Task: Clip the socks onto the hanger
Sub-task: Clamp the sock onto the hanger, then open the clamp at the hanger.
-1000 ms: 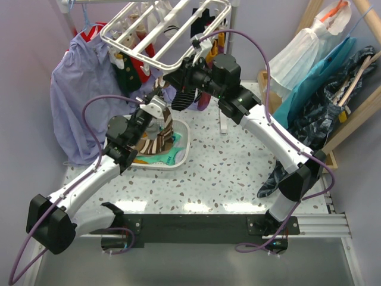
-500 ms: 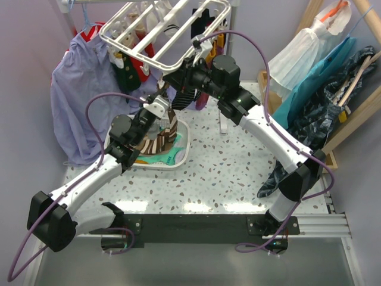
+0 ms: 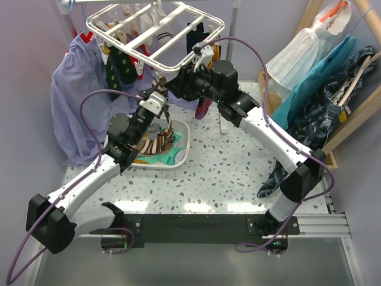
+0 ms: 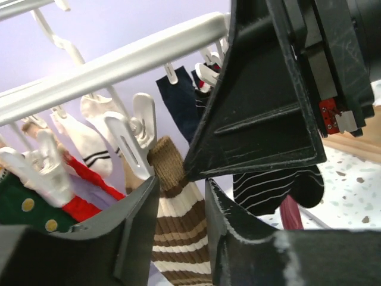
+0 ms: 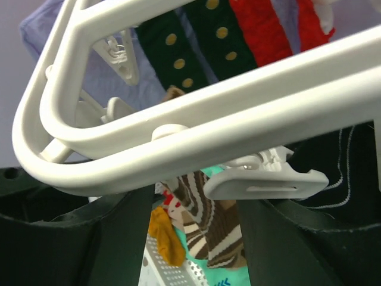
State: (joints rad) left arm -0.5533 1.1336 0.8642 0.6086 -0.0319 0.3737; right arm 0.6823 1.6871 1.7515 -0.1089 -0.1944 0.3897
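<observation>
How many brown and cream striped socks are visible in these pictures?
2. One striped sock hangs from a clip of the hanger, above the basket; the other lies in the basket. More may be hidden under the pile.

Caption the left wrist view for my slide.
A brown-and-cream striped sock hanging at a white plastic clip under the white hanger bar.

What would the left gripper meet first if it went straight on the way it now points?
Probably the brown-cream striped sock hanging from a clip just ahead; the right gripper looks close behind, depth unclear.
</observation>
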